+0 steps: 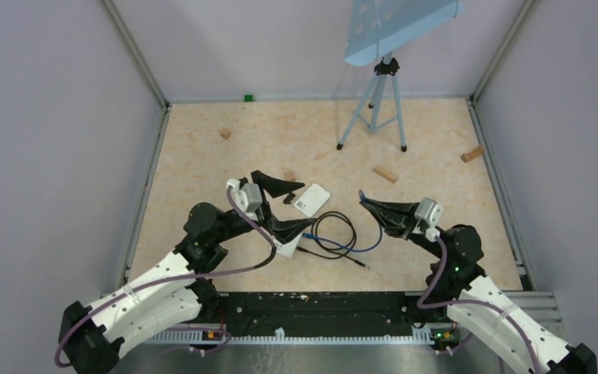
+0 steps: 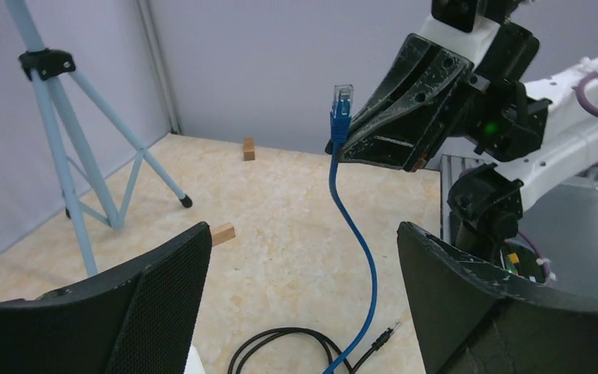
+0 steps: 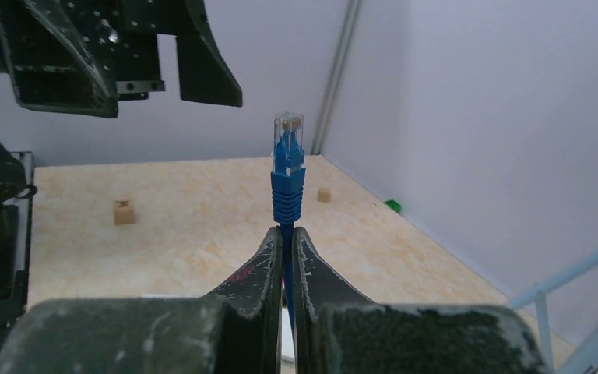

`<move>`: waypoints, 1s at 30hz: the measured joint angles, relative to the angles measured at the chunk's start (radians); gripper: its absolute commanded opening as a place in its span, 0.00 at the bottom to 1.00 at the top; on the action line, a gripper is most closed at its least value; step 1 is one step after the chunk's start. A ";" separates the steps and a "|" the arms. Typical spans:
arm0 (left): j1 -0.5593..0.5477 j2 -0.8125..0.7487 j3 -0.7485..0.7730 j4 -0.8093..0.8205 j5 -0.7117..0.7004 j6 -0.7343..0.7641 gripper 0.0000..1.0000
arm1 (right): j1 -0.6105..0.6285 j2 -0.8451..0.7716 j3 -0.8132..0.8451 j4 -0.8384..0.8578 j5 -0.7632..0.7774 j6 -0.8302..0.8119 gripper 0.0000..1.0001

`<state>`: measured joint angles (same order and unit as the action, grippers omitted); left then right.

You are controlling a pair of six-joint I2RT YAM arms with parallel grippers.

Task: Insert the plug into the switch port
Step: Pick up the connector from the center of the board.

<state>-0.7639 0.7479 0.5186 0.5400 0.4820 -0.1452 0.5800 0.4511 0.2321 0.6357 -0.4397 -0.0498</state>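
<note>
My right gripper (image 1: 364, 199) (image 3: 283, 231) is shut on the blue cable just below its plug (image 3: 288, 156) (image 2: 342, 103). The clear-tipped plug stands up out of the closed fingers, above the table. From there the blue cable (image 1: 375, 238) (image 2: 360, 249) hangs down to the table. A white box, the switch (image 1: 312, 199), lies flat on the table left of the plug. My left gripper (image 1: 302, 204) (image 2: 302, 230) is wide open around the switch's spot, with nothing between its fingers (image 3: 202, 62). It faces the plug. I cannot make out the switch's port.
A black cable (image 1: 335, 234) (image 2: 280, 339) is looped on the table between the arms. A blue tripod (image 1: 374, 101) (image 2: 70, 156) stands at the back right. Small wooden blocks (image 1: 384, 173) (image 2: 248, 148) (image 3: 123, 211) are scattered about, with a green piece (image 1: 247, 97) at the back wall.
</note>
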 measured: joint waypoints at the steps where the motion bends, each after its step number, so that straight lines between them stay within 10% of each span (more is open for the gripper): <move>1: 0.000 0.006 -0.018 0.033 0.021 0.018 0.92 | 0.000 0.005 -0.007 0.030 -0.033 0.006 0.00; 13: -0.023 0.177 -0.026 0.247 0.245 0.191 0.83 | 0.073 0.175 0.000 0.253 -0.268 0.068 0.00; 30: -0.053 0.262 0.138 0.034 0.590 0.438 0.51 | 0.121 0.271 0.087 0.150 -0.406 0.103 0.00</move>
<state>-0.8169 1.0103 0.6563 0.5735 1.0721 0.2928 0.7006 0.7223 0.3191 0.7853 -0.8452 0.0536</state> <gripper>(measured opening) 0.566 0.014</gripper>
